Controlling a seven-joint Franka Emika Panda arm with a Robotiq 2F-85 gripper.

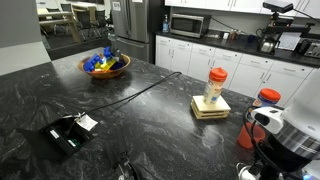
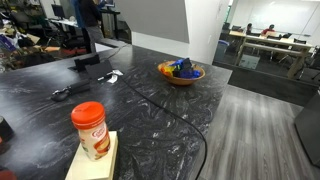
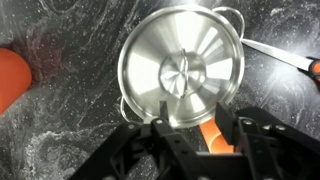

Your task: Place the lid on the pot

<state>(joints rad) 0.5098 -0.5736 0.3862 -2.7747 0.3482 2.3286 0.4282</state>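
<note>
Wrist view shows the lid (image 3: pixel 182 68) resting on the pot (image 3: pixel 233 13), just beyond the half-open, empty pincer (image 3: pixel 200 140).

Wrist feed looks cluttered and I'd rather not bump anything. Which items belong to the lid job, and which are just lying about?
Job:
- lid, sitting over the pot
- gripper, open above them

Lying about:
- bowl
- orange-lidded jar
- cable
- utensil
- orange-red object at the wrist view's edge
</note>
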